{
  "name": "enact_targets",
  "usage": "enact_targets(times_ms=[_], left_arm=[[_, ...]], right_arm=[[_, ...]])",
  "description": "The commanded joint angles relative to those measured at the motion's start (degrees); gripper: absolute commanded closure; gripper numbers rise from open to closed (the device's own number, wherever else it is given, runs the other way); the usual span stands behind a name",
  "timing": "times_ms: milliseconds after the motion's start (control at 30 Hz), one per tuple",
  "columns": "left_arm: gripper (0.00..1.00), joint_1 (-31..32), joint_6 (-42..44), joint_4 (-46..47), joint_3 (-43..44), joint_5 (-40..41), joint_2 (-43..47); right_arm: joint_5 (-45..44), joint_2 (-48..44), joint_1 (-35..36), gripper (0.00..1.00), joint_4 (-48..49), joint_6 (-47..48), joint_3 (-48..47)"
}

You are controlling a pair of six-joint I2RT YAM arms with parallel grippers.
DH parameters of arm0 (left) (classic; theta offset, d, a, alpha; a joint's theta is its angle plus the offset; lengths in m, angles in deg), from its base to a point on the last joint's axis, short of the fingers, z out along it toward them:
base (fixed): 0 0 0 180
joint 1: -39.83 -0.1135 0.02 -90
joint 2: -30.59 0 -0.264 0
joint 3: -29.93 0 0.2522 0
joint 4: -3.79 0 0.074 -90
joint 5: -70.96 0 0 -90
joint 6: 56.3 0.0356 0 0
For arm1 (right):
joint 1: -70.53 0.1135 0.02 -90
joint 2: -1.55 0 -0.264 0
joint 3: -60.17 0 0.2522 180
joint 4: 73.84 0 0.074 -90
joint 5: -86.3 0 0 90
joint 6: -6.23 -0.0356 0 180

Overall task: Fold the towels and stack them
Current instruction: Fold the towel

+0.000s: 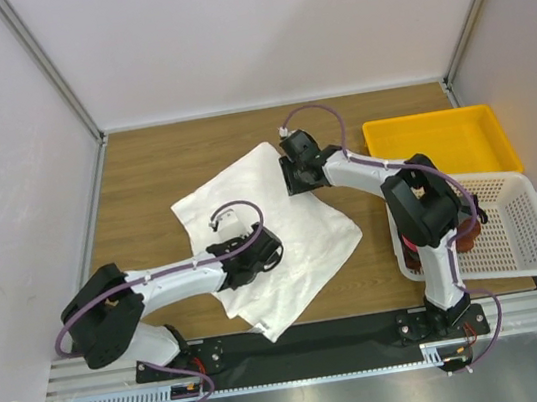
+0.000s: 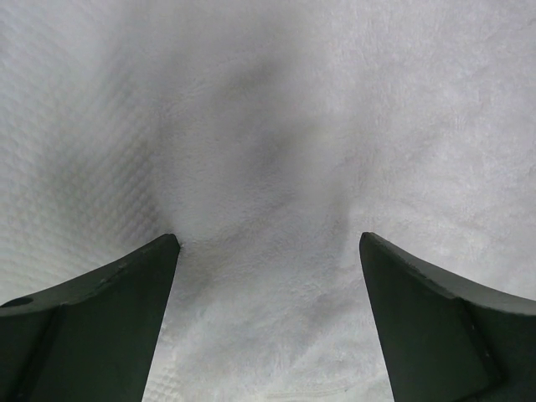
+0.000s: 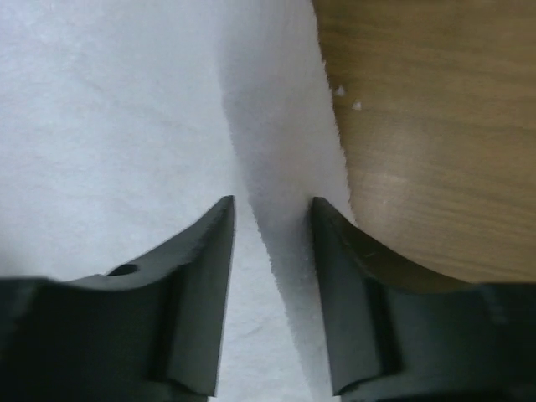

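Setting up first fold of towel [image 1: 303, 231], spread flat on table [image 1: 142, 169]. Left gripper [image 2: 270, 239] wide apart, low over its near part. Right gripper [image 3: 272, 201] half-spread astride right edge, pinching nothing visibly. Next, likely: close on edge, lift, carry across.

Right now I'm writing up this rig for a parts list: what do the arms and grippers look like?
The left arm and right arm have white links and black joints, with a purple cable looping along each. The left gripper and right gripper each have two dark, flat fingers tapering to narrow tips.
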Motion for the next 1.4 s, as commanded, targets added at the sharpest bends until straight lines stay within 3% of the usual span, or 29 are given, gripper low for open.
enact_targets(times_ms=[0,133,267,400,567,667,700,733,767,800,833,933,1067,1200,1233,1367], left_arm=[[0.04,1.7,1.5,0.2,-2.2,0.5,4.8],[0.06,2.7,9.5,8.9,-4.5,1.1,7.7],[0.05,2.7,12.1,11.3,-3.2,2.5,5.7],[0.04,2.5,15.1,11.0,0.1,3.4,2.1],[0.01,0.0,21.4,11.4,3.9,2.6,0.8],[0.01,-7.7,23.8,10.9,4.3,-1.2,3.0],[0.01,-9.3,25.0,10.3,4.4,-1.3,4.0],[0.01,-10.5,25.6,9.8,4.4,-1.0,5.0],[0.01,-12.4,26.2,8.7,4.3,0.6,7.8],[0.00,-13.2,27.0,8.1,4.0,1.7,9.2],[0.00,-13.9,27.2,7.6,3.7,2.5,10.7],[0.00,-18.4,25.0,5.6,2.1,3.7,15.4],[0.00,-28.7,17.1,2.4,-1.3,0.2,17.0],[0.00,-34.0,13.6,5.1,-6.1,-4.2,18.1],[0.00,-34.8,13.3,6.1,-7.7,-5.6,18.9],[0.00,-36.2,12.3,12.6,-12.0,-6.8,21.2]], right_arm=[[-3.9,3.1,-1.3,0.57,2.1,4.9,-6.2],[2.8,9.9,-2.7,0.85,1.3,8.5,-15.6],[5.3,18.6,-2.5,1.00,-2.1,11.3,-29.1],[8.5,28.0,-2.7,1.00,-4.4,13.3,-42.4],[13.4,33.4,-2.4,1.00,2.6,16.2,-51.1],[17.0,37.7,-2.9,0.90,0.9,14.0,-61.5],[17.5,37.9,-3.1,0.77,-0.5,12.7,-62.9],[18.3,36.1,-3.2,0.71,-0.6,12.4,-63.4],[18.5,33.8,-3.3,0.65,-0.6,12.4,-61.4],[18.4,31.4,-3.3,0.48,0.7,12.2,-59.6],[17.2,25.7,-3.2,0.39,1.3,12.3,-57.1],[13.4,17.7,-2.9,0.26,0.8,11.6,-50.5],[14.7,6.8,-2.8,0.24,-5.3,8.8,-44.6],[13.5,-3.3,-0.2,0.24,0.2,6.7,-25.9],[12.8,-5.3,0.5,0.24,1.9,6.0,-17.4],[12.4,-10.8,1.9,0.27,8.9,-1.3,-2.0]])
